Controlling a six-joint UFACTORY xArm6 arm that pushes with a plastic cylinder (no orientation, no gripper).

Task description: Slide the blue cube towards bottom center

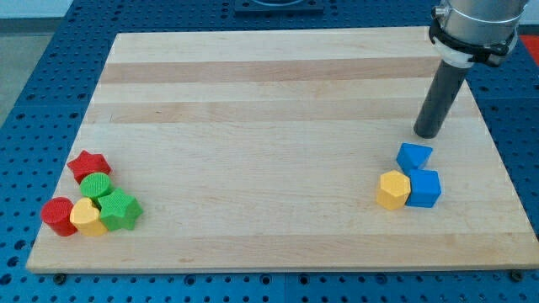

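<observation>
The blue cube (424, 188) sits at the board's lower right, touching a yellow hexagonal block (393, 189) on its left. A second blue block (413, 156), angular in shape, sits just above them, touching the cube. My tip (427, 134) rests on the board just above and slightly right of that upper blue block, a short gap away from it. The rod rises toward the view's top right.
A cluster sits at the board's lower left: a red star (88, 165), a green round block (96, 185), a green star (121, 209), a yellow block (87, 216) and a red cylinder (59, 216). The wooden board (269, 101) lies on a blue perforated table.
</observation>
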